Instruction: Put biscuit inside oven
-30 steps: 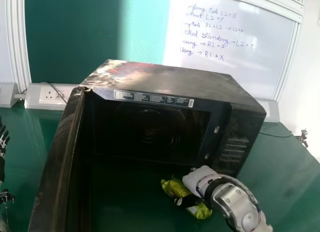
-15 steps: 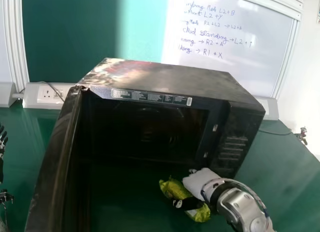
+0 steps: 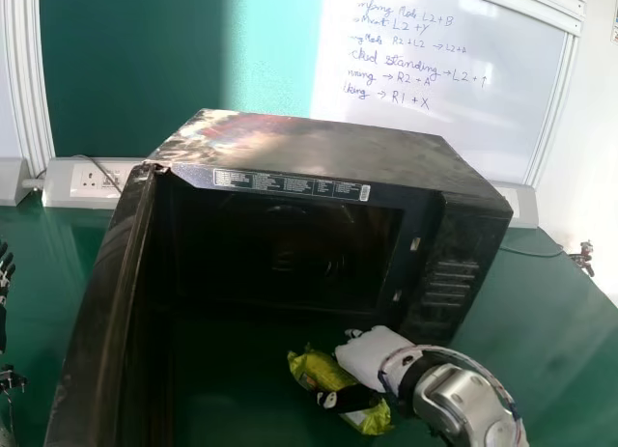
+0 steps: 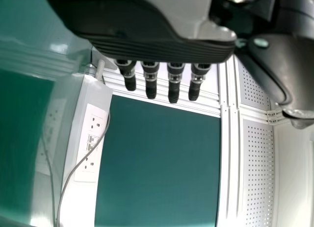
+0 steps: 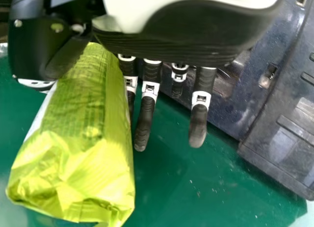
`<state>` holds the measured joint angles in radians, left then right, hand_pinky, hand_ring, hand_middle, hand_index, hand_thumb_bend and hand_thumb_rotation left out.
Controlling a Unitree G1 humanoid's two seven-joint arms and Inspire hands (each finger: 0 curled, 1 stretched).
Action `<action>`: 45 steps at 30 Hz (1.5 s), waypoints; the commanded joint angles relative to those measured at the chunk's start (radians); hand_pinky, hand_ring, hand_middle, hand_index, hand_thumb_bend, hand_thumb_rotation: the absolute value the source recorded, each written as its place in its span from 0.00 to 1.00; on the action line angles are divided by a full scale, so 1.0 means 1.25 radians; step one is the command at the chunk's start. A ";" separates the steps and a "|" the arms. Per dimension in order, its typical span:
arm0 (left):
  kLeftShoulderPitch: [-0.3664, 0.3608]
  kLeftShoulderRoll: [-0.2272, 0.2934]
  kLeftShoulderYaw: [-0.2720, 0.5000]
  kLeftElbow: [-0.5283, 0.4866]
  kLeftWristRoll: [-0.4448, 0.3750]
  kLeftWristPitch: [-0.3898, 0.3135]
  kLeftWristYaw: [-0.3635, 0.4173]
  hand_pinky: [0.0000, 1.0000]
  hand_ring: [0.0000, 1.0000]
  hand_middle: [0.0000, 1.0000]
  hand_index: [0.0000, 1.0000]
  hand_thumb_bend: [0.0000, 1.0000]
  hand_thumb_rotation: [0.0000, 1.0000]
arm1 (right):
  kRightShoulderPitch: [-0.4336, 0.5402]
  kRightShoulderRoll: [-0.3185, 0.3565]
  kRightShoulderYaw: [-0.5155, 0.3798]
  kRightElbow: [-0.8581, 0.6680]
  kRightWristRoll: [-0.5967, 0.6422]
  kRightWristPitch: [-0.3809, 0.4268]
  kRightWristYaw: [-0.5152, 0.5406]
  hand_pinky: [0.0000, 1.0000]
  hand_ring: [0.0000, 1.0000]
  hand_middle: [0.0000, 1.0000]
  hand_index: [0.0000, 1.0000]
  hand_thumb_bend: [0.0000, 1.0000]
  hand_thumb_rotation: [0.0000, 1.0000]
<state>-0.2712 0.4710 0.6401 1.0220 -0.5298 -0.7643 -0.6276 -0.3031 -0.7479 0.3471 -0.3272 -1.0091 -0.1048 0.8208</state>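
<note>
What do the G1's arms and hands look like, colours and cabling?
Right hand: white shell, black ribbed underside, black fingers with white bands. Right forearm: silver-grey, rounded casing, black section near the wrist, thin cable along the outside. Left hand: grey shell, black ribbed underside, black fingers with silvery bands.

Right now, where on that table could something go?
The green table looks bare right of the black boxy oven, and between its open door and the left hand. Crowded before the opening: shiny yellow-green packet, right hand.
</note>
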 commanded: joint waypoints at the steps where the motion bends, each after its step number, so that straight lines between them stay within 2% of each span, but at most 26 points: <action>1: 0.020 -0.035 0.001 0.020 0.000 -0.007 0.003 0.79 0.82 0.79 0.84 0.74 0.70 | -0.033 0.009 -0.017 -0.012 0.007 0.008 0.007 0.25 0.33 0.48 0.49 0.53 0.00; 7: 0.021 -0.039 -0.001 0.013 0.001 -0.008 0.007 0.77 0.81 0.79 0.84 0.74 0.70 | -0.068 0.011 -0.024 -0.012 0.019 -0.001 0.007 0.20 0.29 0.47 0.49 0.53 0.00; 12: 0.021 -0.038 -0.001 0.016 -0.002 0.000 -0.001 0.78 0.82 0.80 0.84 0.74 0.71 | -0.091 0.021 -0.032 -0.019 0.033 0.010 0.019 0.19 0.28 0.47 0.49 0.53 0.00; 18: 0.022 -0.045 -0.002 0.005 0.000 -0.004 0.008 0.77 0.80 0.78 0.84 0.72 0.71 | -0.121 0.035 -0.039 -0.024 0.040 0.018 0.027 0.22 0.32 0.48 0.49 0.53 0.00; 22: 0.021 -0.043 -0.005 0.010 0.010 -0.006 0.022 0.77 0.80 0.78 0.83 0.73 0.71 | -0.137 0.044 -0.039 -0.016 0.034 0.020 0.015 0.19 0.28 0.47 0.49 0.53 0.00; 30: 0.019 -0.044 -0.003 0.010 0.005 -0.002 0.011 0.76 0.80 0.78 0.83 0.73 0.72 | -0.158 0.078 -0.039 0.007 0.042 0.025 -0.027 0.20 0.27 0.47 0.48 0.53 0.00; 35: 0.022 -0.046 -0.003 0.005 0.004 0.001 0.014 0.77 0.80 0.78 0.83 0.73 0.71 | -0.169 0.118 -0.026 0.015 0.016 0.051 -0.048 0.16 0.25 0.47 0.49 0.53 0.00; 45: 0.020 -0.050 -0.001 0.005 0.003 -0.009 0.015 0.76 0.79 0.78 0.83 0.73 0.71 | -0.180 0.173 -0.015 0.045 -0.005 0.079 -0.079 0.16 0.24 0.47 0.49 0.53 0.00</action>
<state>-0.2697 0.4619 0.6398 1.0010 -0.5215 -0.7689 -0.6113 -0.4998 -0.5421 0.3231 -0.2814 -1.0105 -0.0148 0.7395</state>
